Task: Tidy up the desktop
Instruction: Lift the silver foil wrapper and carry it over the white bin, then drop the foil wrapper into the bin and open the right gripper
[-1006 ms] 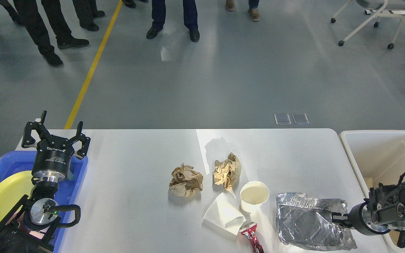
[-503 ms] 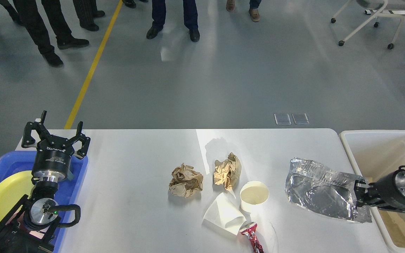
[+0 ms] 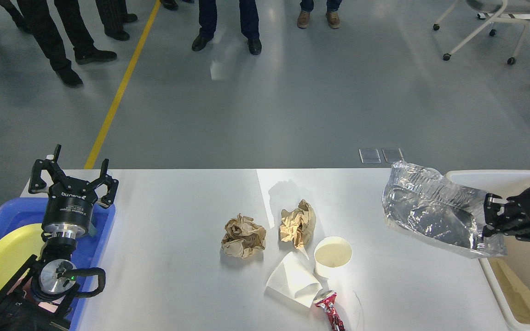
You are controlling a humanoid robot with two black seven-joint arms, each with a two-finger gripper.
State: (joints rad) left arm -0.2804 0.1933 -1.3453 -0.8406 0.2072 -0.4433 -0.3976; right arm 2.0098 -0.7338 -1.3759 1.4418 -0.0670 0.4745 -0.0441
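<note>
The white desktop (image 3: 177, 276) carries two crumpled brown paper balls (image 3: 243, 236) (image 3: 297, 223), a white paper cup (image 3: 332, 254), a folded white napkin (image 3: 292, 279) and a crumpled red wrapper (image 3: 329, 310). My right gripper (image 3: 489, 215) is shut on the right edge of a crinkled foil bag (image 3: 433, 209), held in the air over the desktop's far right end beside the bin. My left gripper (image 3: 72, 177) stands open and empty above the blue tray's far edge.
A cream-white bin (image 3: 509, 175) sits off the desktop's right end with cardboard inside. A blue tray (image 3: 101, 239) with a yellow plate (image 3: 5, 257) lies at the left. People's legs stand on the floor beyond; a wheeled chair is at far right.
My right gripper has lifted the foil bag off the desktop and carried it up and to the right, toward the bin. The left arm has not moved.
</note>
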